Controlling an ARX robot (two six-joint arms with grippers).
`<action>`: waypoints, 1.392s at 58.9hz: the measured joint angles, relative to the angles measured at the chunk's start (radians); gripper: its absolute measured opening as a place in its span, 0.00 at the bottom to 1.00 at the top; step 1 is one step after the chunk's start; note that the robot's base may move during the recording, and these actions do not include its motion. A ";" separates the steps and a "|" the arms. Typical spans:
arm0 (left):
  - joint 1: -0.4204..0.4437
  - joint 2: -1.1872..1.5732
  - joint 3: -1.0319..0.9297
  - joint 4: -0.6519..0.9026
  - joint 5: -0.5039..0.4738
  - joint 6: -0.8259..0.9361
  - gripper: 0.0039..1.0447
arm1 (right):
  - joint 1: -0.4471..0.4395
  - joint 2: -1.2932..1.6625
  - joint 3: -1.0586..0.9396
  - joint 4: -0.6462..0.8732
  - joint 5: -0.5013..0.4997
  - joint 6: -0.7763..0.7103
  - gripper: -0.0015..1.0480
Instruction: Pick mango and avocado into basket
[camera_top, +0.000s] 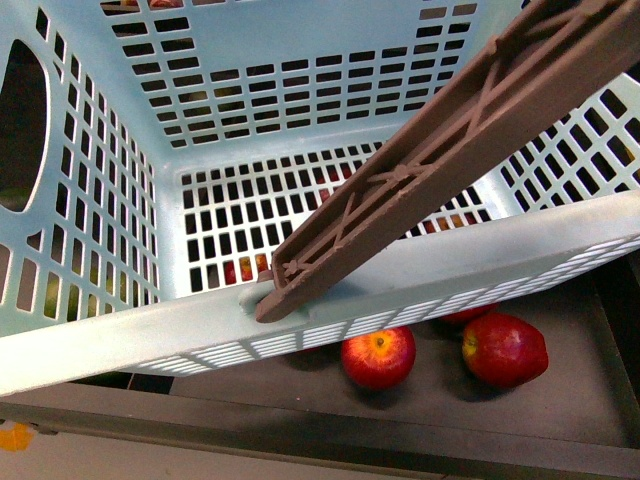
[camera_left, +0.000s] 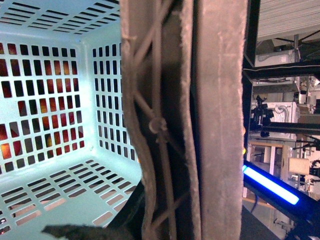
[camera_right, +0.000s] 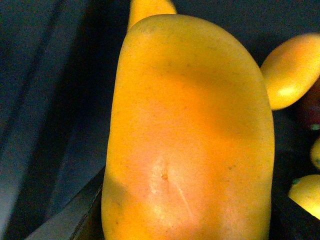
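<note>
The aqua basket (camera_top: 300, 150) fills the front view, tilted, its slotted floor and walls bare inside. Its brown ribbed handle (camera_top: 450, 150) crosses diagonally from the near rim toward the upper right. In the left wrist view the same handle (camera_left: 200, 120) runs straight up the middle, very close; my left gripper is shut on it, its fingers partly hidden. The basket's inside (camera_left: 60, 125) lies beside it. The yellow-orange mango (camera_right: 190, 135) fills the right wrist view, held in my shut right gripper, whose fingers are partly hidden behind it. The avocado is out of view.
Two red apples (camera_top: 378, 357) (camera_top: 505, 350) lie on a dark shelf below the basket's near rim. More red fruit shows through the basket slots (camera_left: 30, 115). Other yellow fruits (camera_right: 290, 70) lie beside the held mango in a dark bin.
</note>
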 joint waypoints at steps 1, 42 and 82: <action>0.000 0.000 0.000 0.000 0.000 0.000 0.15 | -0.003 -0.023 -0.021 0.006 -0.010 0.006 0.58; 0.000 0.000 0.000 0.000 0.000 0.000 0.15 | 0.396 -1.084 -0.628 0.060 -0.078 0.495 0.58; 0.000 0.000 0.000 0.000 0.000 0.000 0.15 | 0.885 -0.952 -0.623 0.150 0.174 0.550 0.70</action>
